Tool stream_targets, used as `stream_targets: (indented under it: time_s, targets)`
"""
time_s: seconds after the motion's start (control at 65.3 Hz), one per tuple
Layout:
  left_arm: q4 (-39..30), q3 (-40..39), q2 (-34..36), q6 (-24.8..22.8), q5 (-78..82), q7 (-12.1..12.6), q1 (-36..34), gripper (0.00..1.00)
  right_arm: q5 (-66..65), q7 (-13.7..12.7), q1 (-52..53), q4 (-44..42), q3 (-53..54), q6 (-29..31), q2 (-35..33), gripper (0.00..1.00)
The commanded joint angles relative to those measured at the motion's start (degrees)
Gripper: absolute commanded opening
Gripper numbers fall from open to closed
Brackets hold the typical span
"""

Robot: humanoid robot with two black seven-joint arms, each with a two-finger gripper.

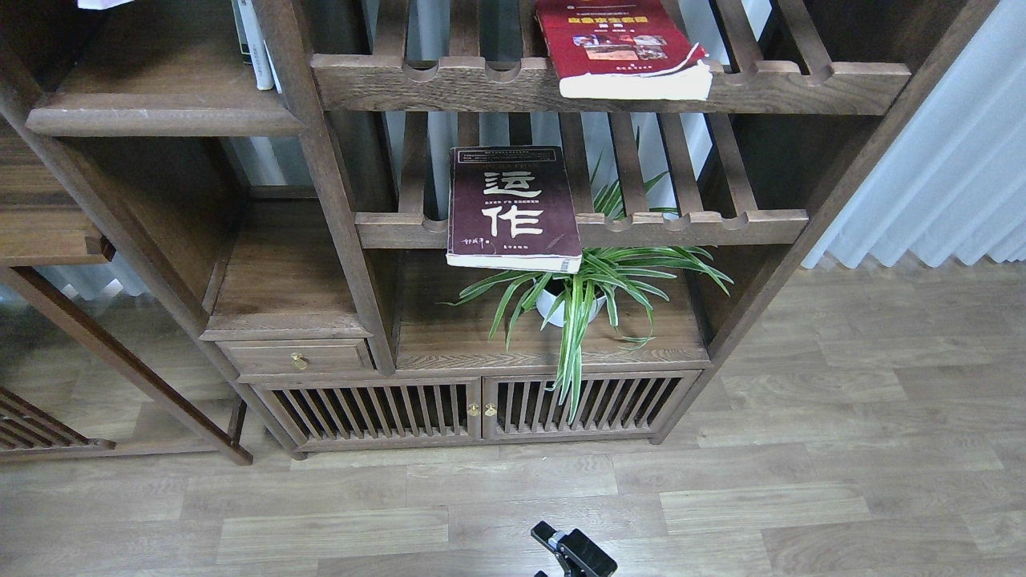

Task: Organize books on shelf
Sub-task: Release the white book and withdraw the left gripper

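Observation:
The dark maroon book (513,204) with big white characters lies flat on the lower slatted rack and overhangs its front rail. The bright red book (621,48) lies flat on the upper slatted rack, its page edge at the front. Only a tiny corner of the pale book (103,3) shows at the top left edge, above the solid dark-brown shelf (160,120); what holds it is out of view. A small black gripper part (573,553), which I take for my right one, shows at the bottom edge above the floor, its fingers indistinct. My left gripper is out of view.
Thin white-spined upright books (255,48) stand at the right end of the solid shelf. A potted spider plant (577,296) sits below the maroon book. A drawer (296,357) and slatted cabinet doors (481,409) are lower down. White curtains (946,176) hang at the right.

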Motion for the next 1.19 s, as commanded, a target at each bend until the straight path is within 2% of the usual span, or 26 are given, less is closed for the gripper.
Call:
stream_targets:
  time_s: [0.0, 0.199, 0.306, 0.475, 0.536, 0.551, 0.566, 0.582, 0.612, 0.689, 0.735, 1.056, 1.072, 1.179]
  targets:
    - [3.8, 0.1, -1.9, 0.0, 1.0, -1.0, -1.1, 0.05, 0.0, 0.0, 0.5, 0.0, 0.0, 0.0, 0.0, 1.00]
    - [7.3, 0.5, -5.5, 0.0, 2.8, -1.2, -0.3, 0.10, 0.0, 0.0, 1.2, 0.0, 0.0, 0.0, 0.0, 1.00]
    - [10.4, 0.9, -8.5, 0.0, 3.0, -1.3, -0.3, 0.09, 0.2, 0.0, 1.2, 0.1, 0.0, 0.0, 0.0, 1.00]
    - [11.3, 1.4, -10.5, 0.0, 3.5, -1.4, -1.0, 0.11, 0.5, 0.0, 1.1, 0.1, 0.2, 0.0, 0.0, 1.00]
    - [11.2, 1.4, -10.9, 0.0, 3.3, -1.4, -0.9, 0.22, 0.6, 0.0, 1.0, 0.1, 0.2, 0.0, 0.0, 1.00]
    - [11.2, 1.4, -11.2, 0.0, 3.0, -1.4, -0.9, 0.33, 0.6, 0.1, 1.0, 0.1, 0.2, 0.0, 0.0, 1.00]
    - [11.2, 1.4, -11.3, 0.0, 3.0, -1.4, -0.8, 0.37, 0.6, 0.1, 0.9, 0.1, 0.2, 0.0, 0.0, 1.00]
    - [11.1, 1.5, -11.7, 0.0, 2.9, -1.4, -0.6, 0.47, 0.6, 0.1, 0.9, 0.1, 0.2, 0.0, 0.0, 1.00]
    - [10.8, 1.5, -12.1, 0.0, 2.7, -1.5, -0.5, 0.55, 0.6, 0.2, 0.8, 0.1, 0.4, 0.0, 0.0, 1.00]
    - [9.9, 1.3, -12.8, 0.0, 1.6, -1.6, 0.3, 0.88, 0.6, 0.5, 0.8, 0.1, 0.8, 0.0, 0.0, 1.00]
    - [8.9, 0.8, -12.5, 0.0, 0.8, -1.6, 1.0, 0.99, 0.6, 0.6, 0.8, 0.0, 0.9, 0.0, 0.0, 1.00]
    - [-7.3, -0.3, -3.6, 0.0, -9.2, -1.7, 10.5, 1.00, 1.3, 2.3, 3.9, 0.0, 3.1, 0.0, 0.0, 1.00]
    - [-10.0, -0.7, -1.4, 0.0, -9.4, -1.8, 12.5, 1.00, 1.4, 2.8, 4.7, 0.1, 3.1, 0.0, 0.0, 1.00]
    - [-16.3, -3.8, 1.9, 0.0, -11.1, -1.7, 18.3, 1.00, 1.4, 4.5, 6.0, 0.5, 3.2, 0.0, 0.0, 1.00]
